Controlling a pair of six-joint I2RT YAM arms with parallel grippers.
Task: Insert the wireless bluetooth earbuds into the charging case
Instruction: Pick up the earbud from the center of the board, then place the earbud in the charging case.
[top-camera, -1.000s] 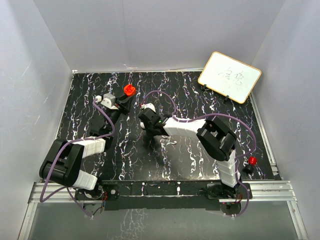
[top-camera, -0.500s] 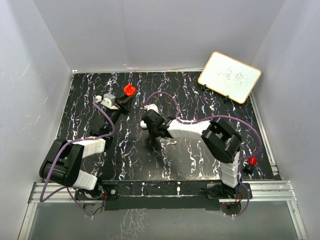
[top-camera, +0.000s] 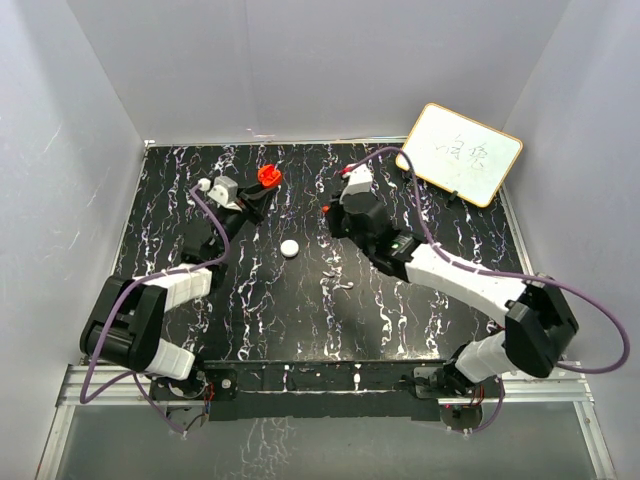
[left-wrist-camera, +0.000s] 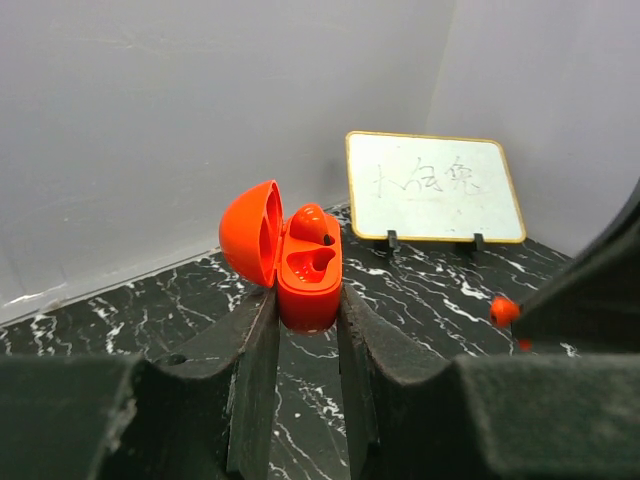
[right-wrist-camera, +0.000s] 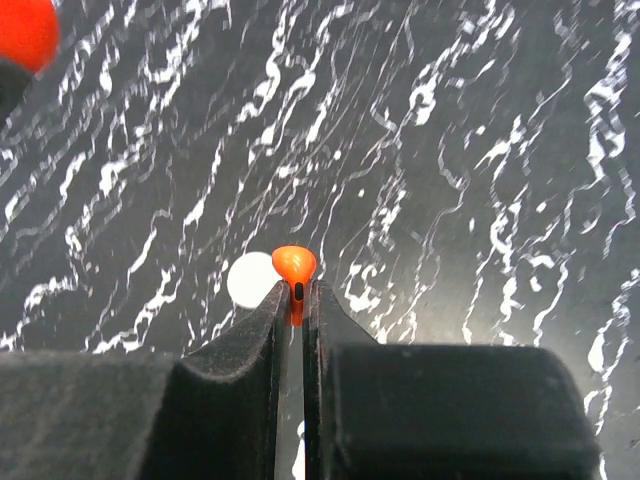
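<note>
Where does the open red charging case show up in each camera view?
Top external: charging case, upper left of centre, held by the left gripper.
Left wrist: centre of frame, lid open.
Right wrist: top left corner, cut off.
Shared landmark: the earbud pinched in the right gripper, seen in all three.

Blk+white left arm (top-camera: 180, 290), right arm (top-camera: 460, 280), purple cables (top-camera: 384, 151), blk tapered left hand fingers (left-wrist-camera: 255, 380)
</note>
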